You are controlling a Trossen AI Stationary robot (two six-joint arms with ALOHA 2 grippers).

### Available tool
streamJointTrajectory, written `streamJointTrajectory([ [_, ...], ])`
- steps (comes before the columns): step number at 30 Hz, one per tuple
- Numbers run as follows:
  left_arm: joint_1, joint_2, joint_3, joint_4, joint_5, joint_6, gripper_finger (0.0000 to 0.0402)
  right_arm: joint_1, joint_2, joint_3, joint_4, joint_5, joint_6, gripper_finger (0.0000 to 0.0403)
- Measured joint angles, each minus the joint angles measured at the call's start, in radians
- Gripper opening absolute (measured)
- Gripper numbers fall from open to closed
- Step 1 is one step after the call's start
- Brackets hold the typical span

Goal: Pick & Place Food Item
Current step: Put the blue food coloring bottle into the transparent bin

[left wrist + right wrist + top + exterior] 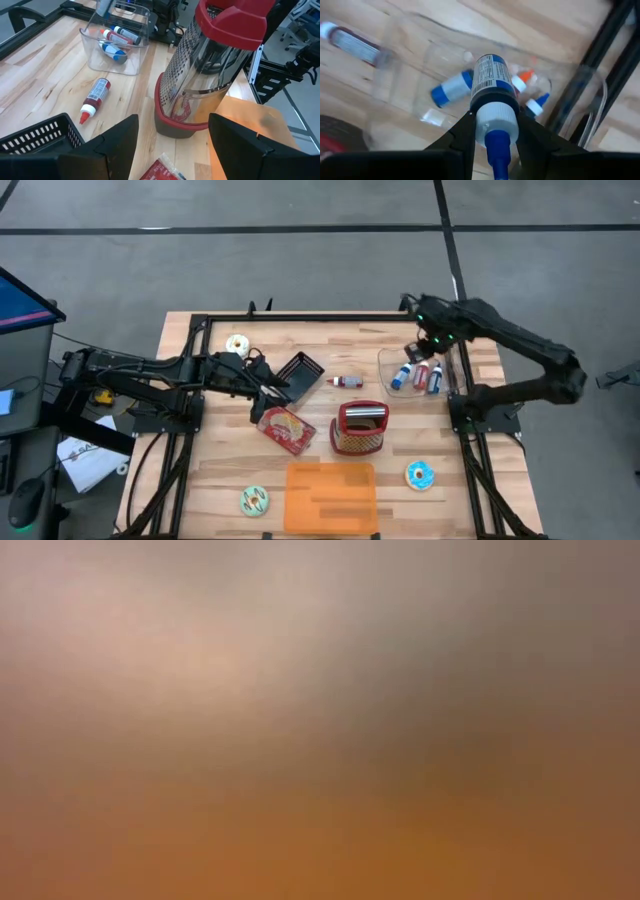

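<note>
right gripper (492, 131) hangs over the clear plastic bin (385, 372) near the counter's (200, 480) far right corner, jaws clenched on a blue-capped tube (492, 95) just behind its white collar and blue nozzle. this is the task's item: a small cylindrical squeeze tube of food colouring or icing, judged light, smooth-walled and slightly yielding, apt to slip if gripped on the glossy label; the ribbed collar is the sounder hold. the bin, thin transparent plastic, holds 3 similar tubes, blue- and orange-capped. a red tube (346, 381) lies loose on the boards just beside the bin, toward the middle. left gripper (172, 145) waits mid-counter, jaws released, empty, facing a metal grater (210, 75) with red plastic top and base. nearby: a black mesh basket (300, 373), a red packet (285, 429), an orange cutting board (331, 496) at the near edge.
</note>
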Motion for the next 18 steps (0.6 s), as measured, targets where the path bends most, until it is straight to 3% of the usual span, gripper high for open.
streamJointTrajectory([
  [5,0.0,0.0,0.0,0.0,0.0,-0.023,0.0237,0.003,-0.066,-0.172,0.107,-0.022,0.033,0.01],
  [13,0.0,0.0,0.0,0.0,0.0,-0.072,0.0237,0.004,-0.058,-0.34,0.289,-0.099,0.029,0.0104],
  [18,0.0,0.0,0.0,0.0,-0.014,-0.076,0.0237,-0.017,-0.059,-0.349,0.363,-0.04,0.082,0.0226],
])
